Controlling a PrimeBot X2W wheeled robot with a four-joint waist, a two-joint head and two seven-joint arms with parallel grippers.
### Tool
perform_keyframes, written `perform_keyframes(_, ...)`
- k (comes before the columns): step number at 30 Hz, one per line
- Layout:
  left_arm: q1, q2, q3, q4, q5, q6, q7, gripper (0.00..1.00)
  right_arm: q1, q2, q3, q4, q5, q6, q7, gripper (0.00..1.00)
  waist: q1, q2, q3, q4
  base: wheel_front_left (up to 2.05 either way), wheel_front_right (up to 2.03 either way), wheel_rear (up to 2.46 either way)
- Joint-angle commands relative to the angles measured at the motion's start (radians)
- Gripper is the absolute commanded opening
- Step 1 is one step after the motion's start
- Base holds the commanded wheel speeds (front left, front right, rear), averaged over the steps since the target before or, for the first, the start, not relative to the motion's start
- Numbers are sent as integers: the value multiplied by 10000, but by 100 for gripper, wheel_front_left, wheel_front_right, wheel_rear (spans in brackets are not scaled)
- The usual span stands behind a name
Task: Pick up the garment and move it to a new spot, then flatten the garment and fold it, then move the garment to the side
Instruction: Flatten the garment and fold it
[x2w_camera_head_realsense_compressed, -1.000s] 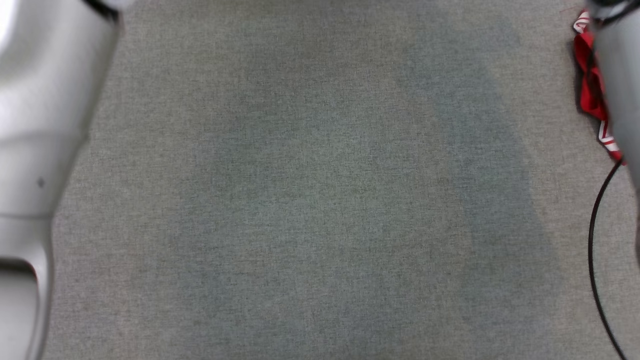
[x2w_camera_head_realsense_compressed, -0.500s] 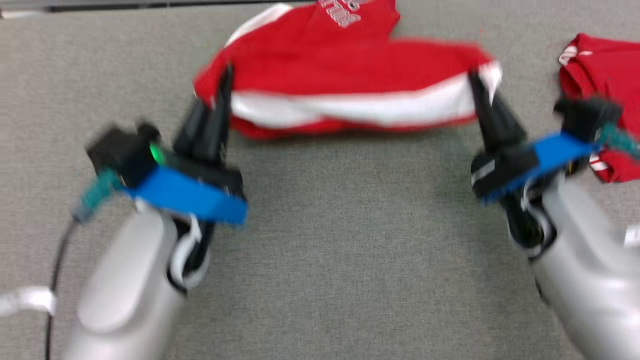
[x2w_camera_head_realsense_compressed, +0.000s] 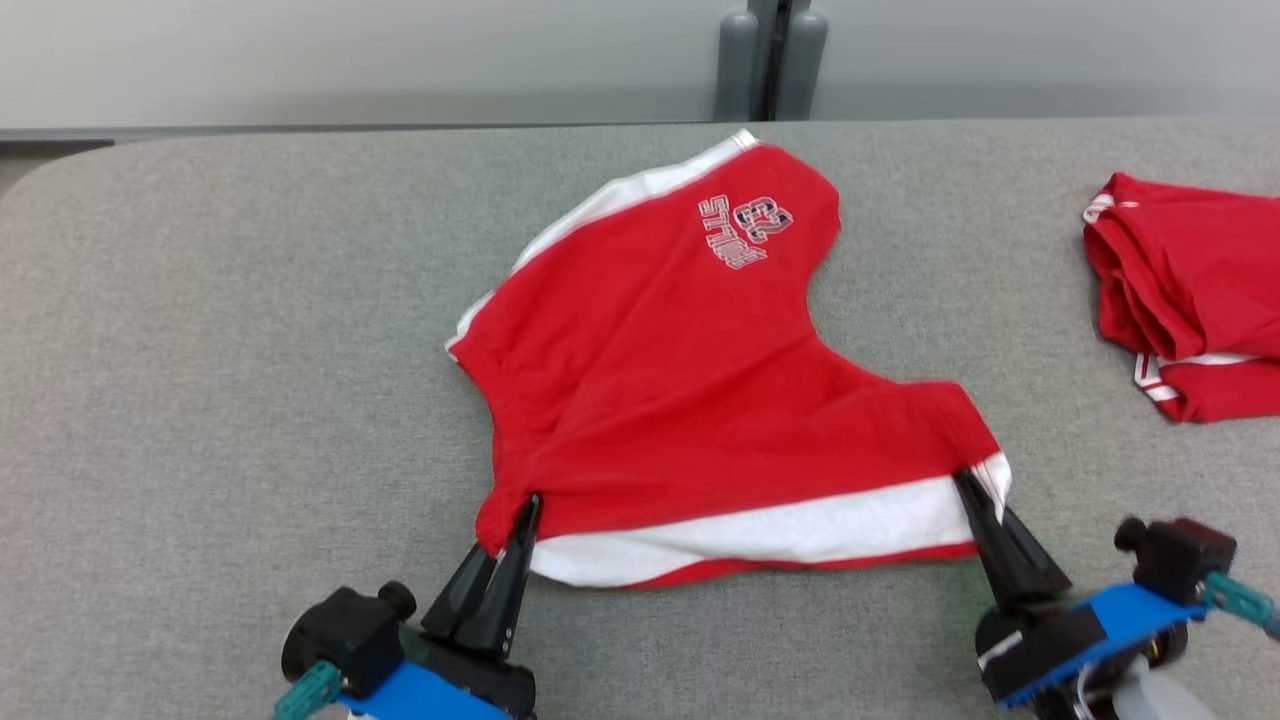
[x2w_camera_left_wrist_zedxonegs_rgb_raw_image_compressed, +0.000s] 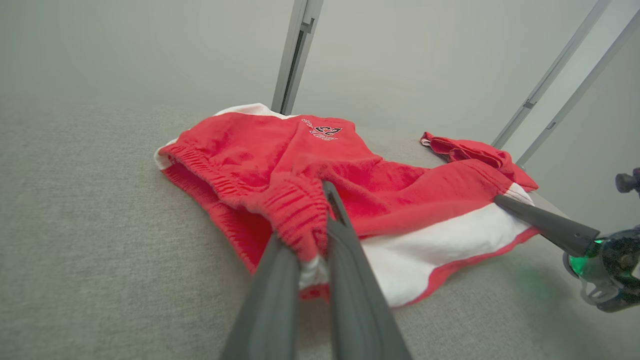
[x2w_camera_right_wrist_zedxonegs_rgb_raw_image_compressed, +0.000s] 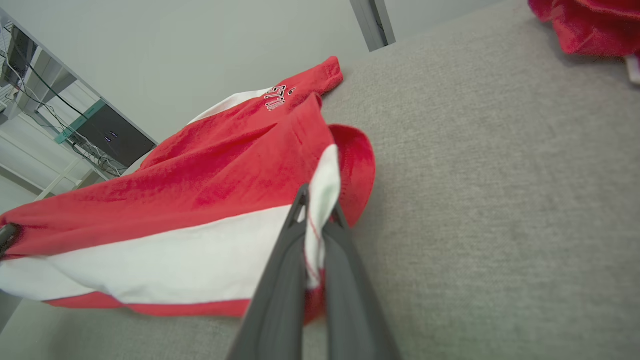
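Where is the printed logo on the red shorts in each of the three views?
Head view: logo upper centre, on the far leg of the shorts.
Left wrist view: logo above centre, near the shorts' far edge.
Right wrist view: logo upper left of centre.
Shared landmark: the grey post beyond the logo in all three.

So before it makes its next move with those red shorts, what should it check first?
1. Left gripper shut on a corner of the shorts: ok.
2. Right gripper shut on the other near corner: ok.
3. White band between them spread out, not twisted: ok.
4. Shorts lying flat: not ok, waistband bunched and raised.
5. Second red garment apart from the shorts: ok.
6. Bare table to the left for spreading: ok.
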Motion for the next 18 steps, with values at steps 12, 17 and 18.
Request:
perform_keyframes(12,356,-181,-184,-227,119,-6,-47,0,1663,620,-1635,-1721,-822,4,770,0,3,-1,-286,120,0,0,0)
perform_keyframes(17,-22,-310,-186,-224,112,-16,-47,0,1110,860,-2168,-2154,-991,5,1235,0,3,-1,-178,161,0,0,0)
perform_keyframes(18,-134,-354,-203,-203,82,-18,-47,0,974,896,-2272,-2160,-999,5,1349,0,3,-1,-129,180,0,0,0)
